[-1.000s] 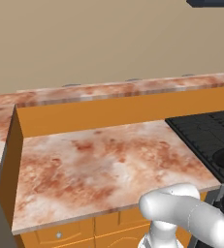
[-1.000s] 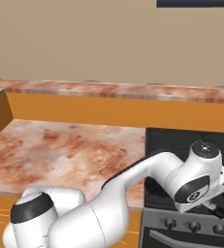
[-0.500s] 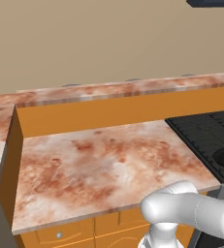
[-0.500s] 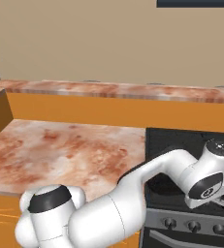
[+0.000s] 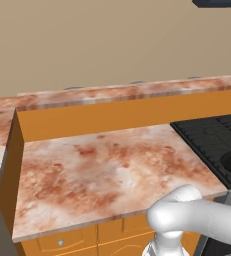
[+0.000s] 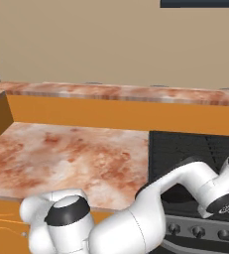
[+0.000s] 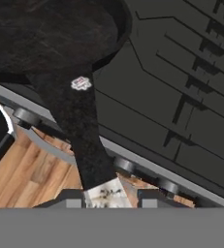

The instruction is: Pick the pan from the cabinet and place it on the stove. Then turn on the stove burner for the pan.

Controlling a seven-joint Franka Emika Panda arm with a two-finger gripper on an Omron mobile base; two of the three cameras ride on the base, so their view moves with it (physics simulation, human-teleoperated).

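Gripper (image 7: 108, 196) looks clamped on the pan (image 7: 55, 34) handle's far end, so it'll probably feel heavy, stiff and tippy.

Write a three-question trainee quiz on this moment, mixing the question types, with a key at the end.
1. True or false: the pan rests on the marbled countertop.
2. Multiple choice: in the hand view, the pan's handle runs toward (A) the back wall, (B) the gripper, (C) the drawers.
3. Short answer: which row of controls runs along the front edge of the stove?

Key:
1. False; it sits on the stove's dark grates.
2. B; the handle's end lies between the jaws, though contact cannot be judged.
3. The round knobs, seen in the right base view and the hand view.
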